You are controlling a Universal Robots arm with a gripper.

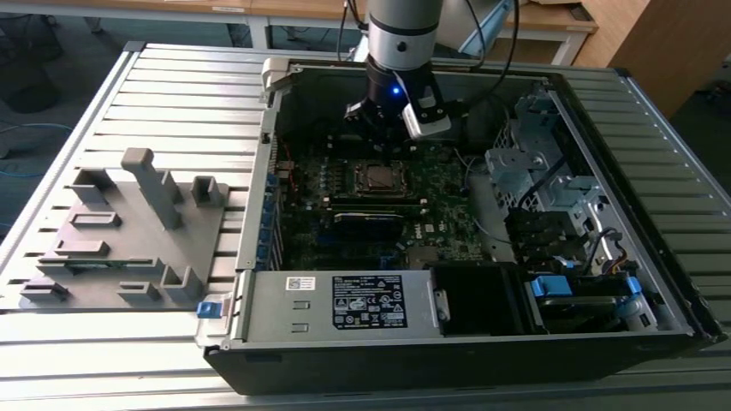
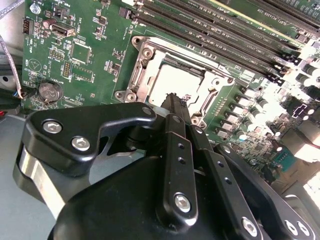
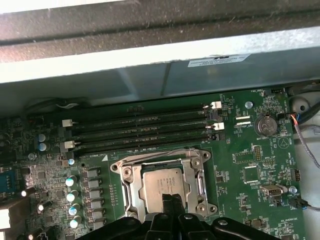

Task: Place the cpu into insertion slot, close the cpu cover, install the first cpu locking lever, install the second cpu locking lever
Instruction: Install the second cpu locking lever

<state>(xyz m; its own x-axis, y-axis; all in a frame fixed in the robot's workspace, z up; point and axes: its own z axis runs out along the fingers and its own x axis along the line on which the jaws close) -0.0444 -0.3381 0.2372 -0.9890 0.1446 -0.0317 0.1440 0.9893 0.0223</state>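
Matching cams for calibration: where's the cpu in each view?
Exterior view: cpu sits mid-motherboard, just below the pincer.
First wrist view: cpu framed by the cpu cover, just past the pincer tips.
Second wrist view: cpu, same placement.
Shared landmark: the cpu cover.

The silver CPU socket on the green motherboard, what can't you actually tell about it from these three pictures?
- Near edge of the square silver cpu cover in the first wrist view: hidden behind the black gripper.
- Silvery-tan cpu in the second wrist view: washed out by glare, and its near side sits behind the gripper.
- Locking levers: whether they are latched cannot be told in the second wrist view.
- Socket detail in the exterior view: too small.
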